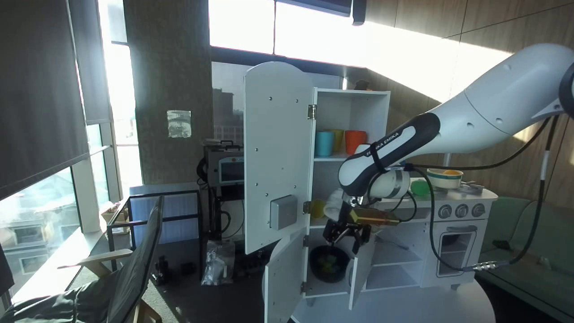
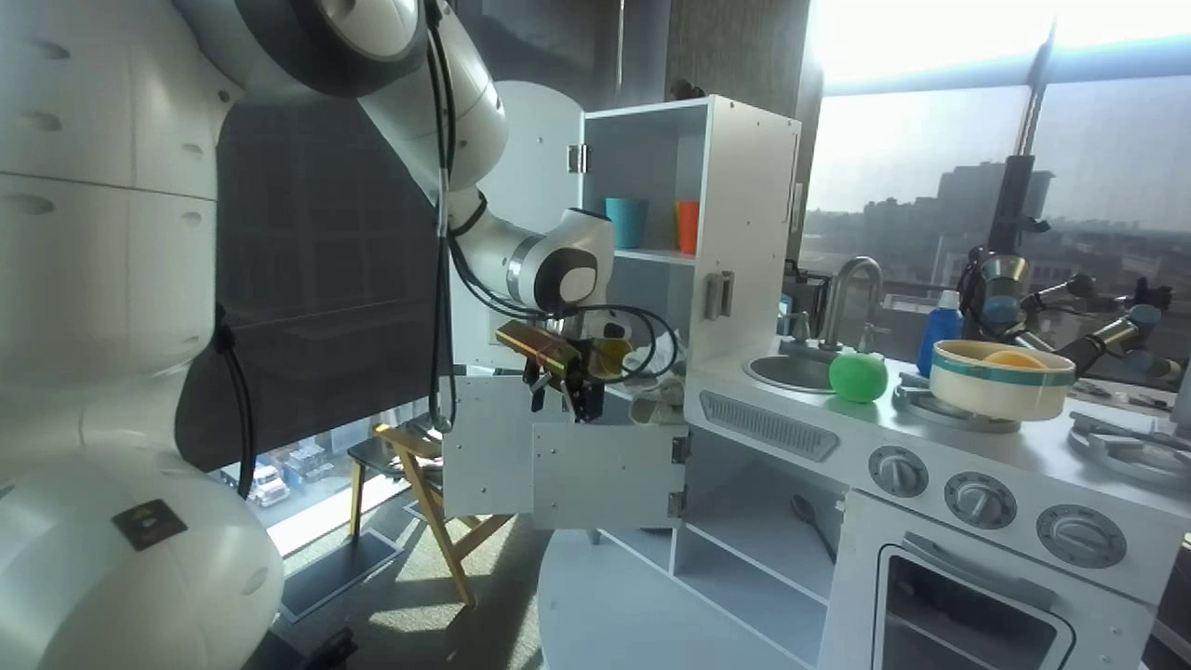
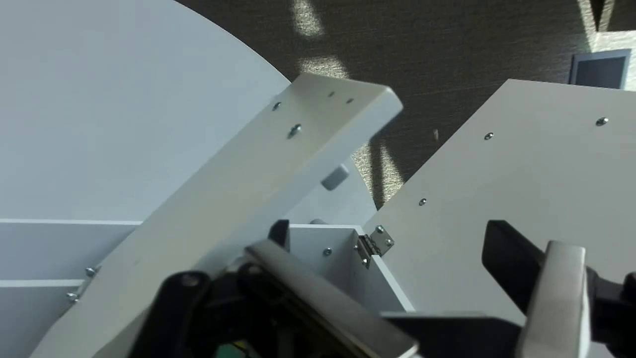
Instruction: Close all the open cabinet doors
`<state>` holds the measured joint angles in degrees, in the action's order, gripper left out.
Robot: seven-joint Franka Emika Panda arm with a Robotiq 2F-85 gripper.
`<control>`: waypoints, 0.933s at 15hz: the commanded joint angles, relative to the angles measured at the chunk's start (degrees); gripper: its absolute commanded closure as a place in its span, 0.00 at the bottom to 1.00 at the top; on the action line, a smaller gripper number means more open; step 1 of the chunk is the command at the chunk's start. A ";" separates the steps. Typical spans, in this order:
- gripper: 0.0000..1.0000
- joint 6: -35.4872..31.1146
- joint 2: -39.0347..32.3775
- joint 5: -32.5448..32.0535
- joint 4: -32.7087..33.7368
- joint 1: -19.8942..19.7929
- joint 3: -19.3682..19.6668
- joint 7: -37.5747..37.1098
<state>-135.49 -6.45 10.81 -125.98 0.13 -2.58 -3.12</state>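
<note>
The white toy kitchen has a tall upper door (image 1: 276, 157) swung wide open, also visible in an exterior view (image 2: 535, 167) behind the arm. Below it, a lower door (image 1: 282, 278) stands open on the outer side, and another lower door (image 1: 361, 269) stands open at the middle divider. Both lower doors also show in an exterior view (image 2: 484, 456) (image 2: 609, 479). My gripper (image 1: 344, 246) is open and empty in front of the lower cabinet, between these doors. In the wrist view its fingers (image 3: 387, 238) are wide apart; the left one overlaps the middle door (image 3: 248, 169). Contact is unclear. The outer door (image 3: 521, 189) lies behind the right finger.
A black bowl (image 1: 329, 264) sits inside the lower cabinet. Cups (image 1: 355, 141) stand on the upper shelf. The counter holds a green object (image 2: 858, 377) and a pot (image 2: 1000, 380). The oven door (image 2: 972, 605) is shut. A chair (image 1: 134, 260) stands beyond the doors.
</note>
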 commanded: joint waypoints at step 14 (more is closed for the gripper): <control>0.00 7.79 9.72 -11.00 -8.05 -1.30 1.84 -19.73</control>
<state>-130.04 5.23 2.33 -135.99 0.17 -1.43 -20.63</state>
